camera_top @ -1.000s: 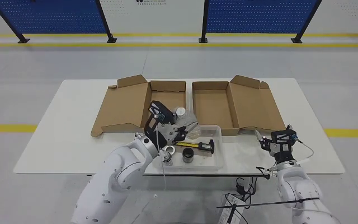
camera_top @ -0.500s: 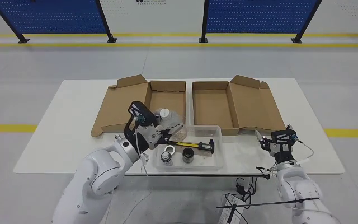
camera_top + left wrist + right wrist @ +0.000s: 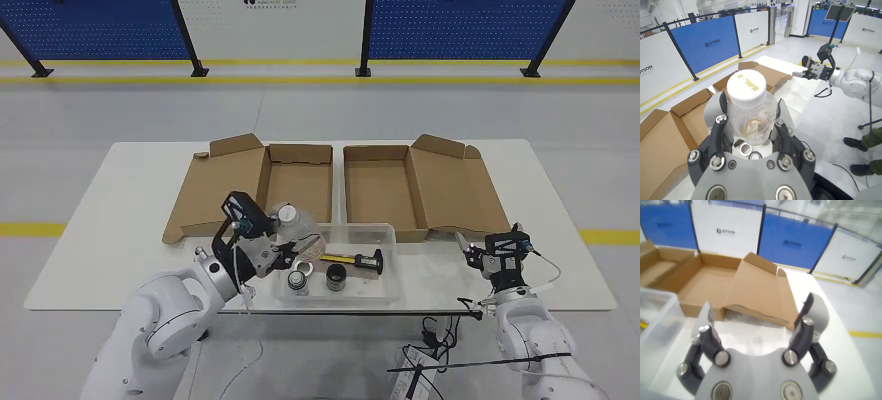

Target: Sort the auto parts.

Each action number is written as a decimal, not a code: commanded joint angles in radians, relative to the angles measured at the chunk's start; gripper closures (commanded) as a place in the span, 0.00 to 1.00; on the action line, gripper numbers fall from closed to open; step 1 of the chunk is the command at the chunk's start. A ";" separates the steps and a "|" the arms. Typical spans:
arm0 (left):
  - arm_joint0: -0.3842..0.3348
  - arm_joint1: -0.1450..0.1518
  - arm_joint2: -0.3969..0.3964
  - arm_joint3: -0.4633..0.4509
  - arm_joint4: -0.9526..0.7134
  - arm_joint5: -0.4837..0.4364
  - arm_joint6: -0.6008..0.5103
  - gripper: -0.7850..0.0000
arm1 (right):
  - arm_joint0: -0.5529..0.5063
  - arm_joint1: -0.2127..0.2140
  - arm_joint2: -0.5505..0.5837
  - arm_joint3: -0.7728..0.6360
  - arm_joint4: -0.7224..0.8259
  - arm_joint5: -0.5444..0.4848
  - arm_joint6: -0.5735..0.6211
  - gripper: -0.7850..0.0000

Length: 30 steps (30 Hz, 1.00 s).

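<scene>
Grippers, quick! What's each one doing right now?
Left gripper: shut on the clear bottle with a white cap.
Right gripper: open, holding nothing.

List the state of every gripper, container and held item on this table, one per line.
left gripper: shut on the bottle
bottle: capped, gripped around its body
right gripper: open, holding nothing
left cardboard box: lid open, visible floor bare
right cardboard box: lid open, empty
clear bin: open-topped, with parts inside
</scene>
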 commanded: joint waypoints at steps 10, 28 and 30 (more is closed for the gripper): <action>-0.045 -0.011 0.075 0.101 0.168 0.147 0.173 1.00 | 0.000 0.000 0.000 0.000 0.000 0.000 0.000 0.00; -0.268 -0.055 0.220 0.448 0.305 0.382 0.341 1.00 | 0.000 0.000 0.000 0.000 0.000 0.000 0.000 0.00; -0.283 -0.058 0.228 0.471 0.310 0.395 0.349 1.00 | 0.000 0.000 0.000 0.000 0.000 0.000 0.000 0.00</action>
